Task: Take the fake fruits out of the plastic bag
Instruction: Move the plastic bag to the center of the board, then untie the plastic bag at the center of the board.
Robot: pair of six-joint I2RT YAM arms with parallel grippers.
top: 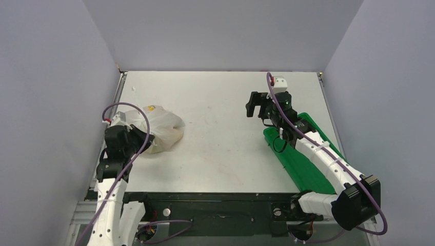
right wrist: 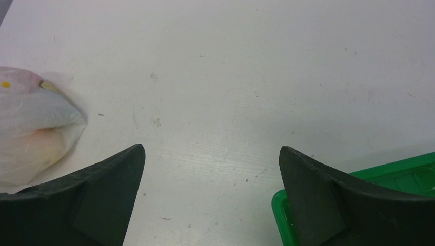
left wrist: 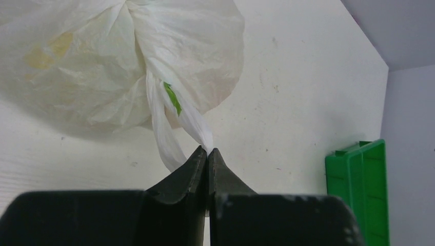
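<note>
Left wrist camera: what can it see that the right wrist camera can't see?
Only the left wrist view shows the left gripper pinched shut on a twisted strip of the plastic bag, with a green bit peeking out between the folds, maybe a fruit. Only the right wrist view shows the right gripper, wide open and holding nothing, above the table. Both views show the plastic bag, the green tray at the right and the white table.
</note>
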